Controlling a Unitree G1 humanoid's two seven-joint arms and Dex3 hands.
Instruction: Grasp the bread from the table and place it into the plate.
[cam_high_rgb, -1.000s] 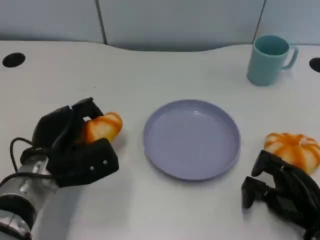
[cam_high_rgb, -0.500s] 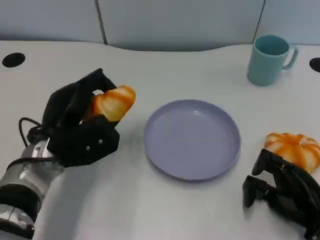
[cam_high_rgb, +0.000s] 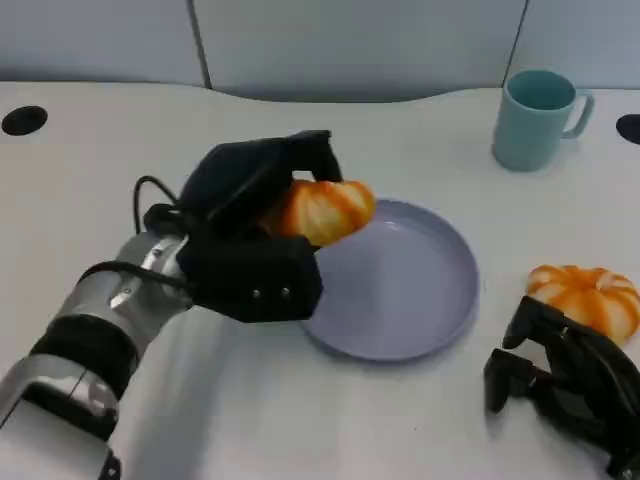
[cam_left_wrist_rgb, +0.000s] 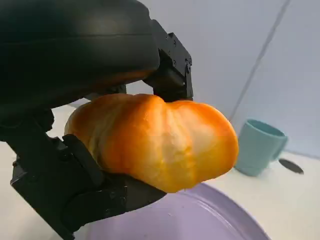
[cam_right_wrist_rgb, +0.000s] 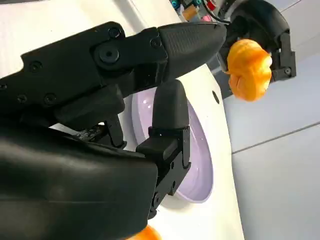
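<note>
We've got our left hand (cam_high_rgb: 255, 235) clamped on the bread (cam_high_rgb: 322, 210), fingers over the top and underneath it, left of centre in the head view. Pickup looks done: bread is off the table, hanging over the left rim of the plate (cam_high_rgb: 440, 320), which sits mid-frame. What's left, by our read: carry it a bit further over the plate, lower, let go. Left wrist view shows the bread (cam_left_wrist_rgb: 155, 140) sticking out past the fingers, plate just below. Our right hand (cam_high_rgb: 565, 380) sits at lower right, holding nothing, fingers loosely curled and apart, near a second bread (cam_high_rgb: 585, 298). Cup (cam_high_rgb: 538, 118) is at upper right, well apart.
</note>
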